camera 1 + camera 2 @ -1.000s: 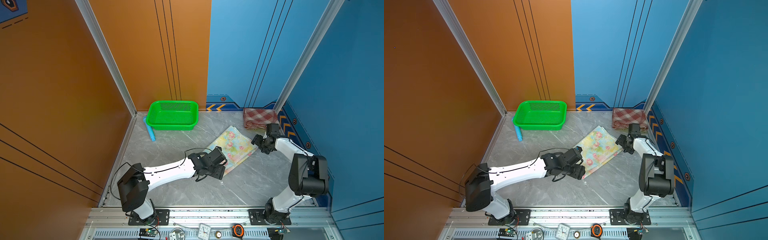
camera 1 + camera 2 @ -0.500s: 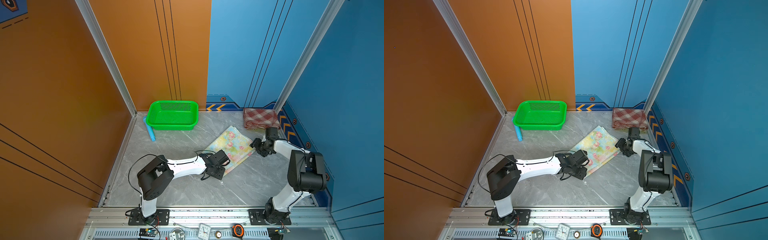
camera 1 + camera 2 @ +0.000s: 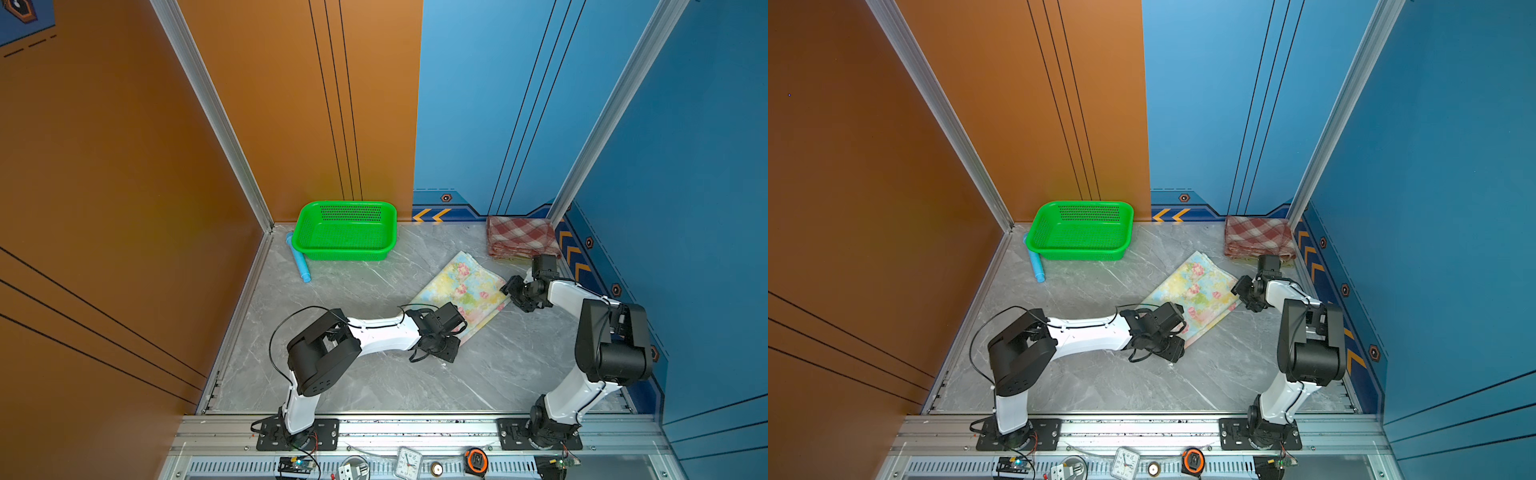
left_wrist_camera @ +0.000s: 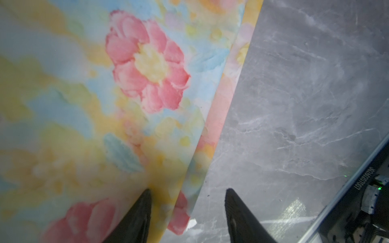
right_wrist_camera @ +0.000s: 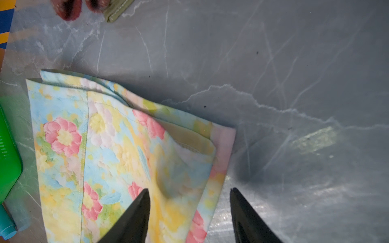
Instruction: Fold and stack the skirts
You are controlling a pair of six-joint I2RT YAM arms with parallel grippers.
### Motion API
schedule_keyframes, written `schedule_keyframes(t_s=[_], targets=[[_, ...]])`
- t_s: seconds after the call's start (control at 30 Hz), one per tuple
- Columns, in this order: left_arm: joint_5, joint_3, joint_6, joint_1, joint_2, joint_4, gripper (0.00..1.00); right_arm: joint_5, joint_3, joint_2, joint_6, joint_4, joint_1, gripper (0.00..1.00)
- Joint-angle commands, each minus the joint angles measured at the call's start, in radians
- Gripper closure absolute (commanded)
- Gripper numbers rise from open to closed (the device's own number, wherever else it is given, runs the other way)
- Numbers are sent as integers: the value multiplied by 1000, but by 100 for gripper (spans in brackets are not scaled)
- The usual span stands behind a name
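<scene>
Our floral skirt (image 3: 465,286) lies folded on the table, right of the basket (image 3: 345,254) and nearer us. Our left gripper (image 4: 188,190) is released, its fingers astride the skirt's near edge. Our right gripper (image 5: 188,189) is likewise parted over the edge farthest from the basket. The plaid skirt (image 3: 521,237) sits folded farther right.

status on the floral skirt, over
Both open: left gripper, right gripper, each astride a floral skirt edge. Skirt folded flat on table. Apart: green basket.
</scene>
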Motion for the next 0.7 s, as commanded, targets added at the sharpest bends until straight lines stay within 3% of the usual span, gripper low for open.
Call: schedule_keyframes(t_s=[0.0,0.3,0.5,0.6,0.67], targets=[[22,25,4,11,-12,-8,41,-10,-13,27,13,28,-9,38],[-23,3,8,104,-166,-69,32,-28,-25,56,25,76,-10,43],[-41,-99,-124,191,-276,-94,32,-33,-56,40,48,124,-5,84],[-52,-168,-204,214,-326,-90,31,-29,-67,20,54,128,-1,98],[-53,-213,-254,225,-351,-77,31,-26,-84,-2,64,136,5,100]])
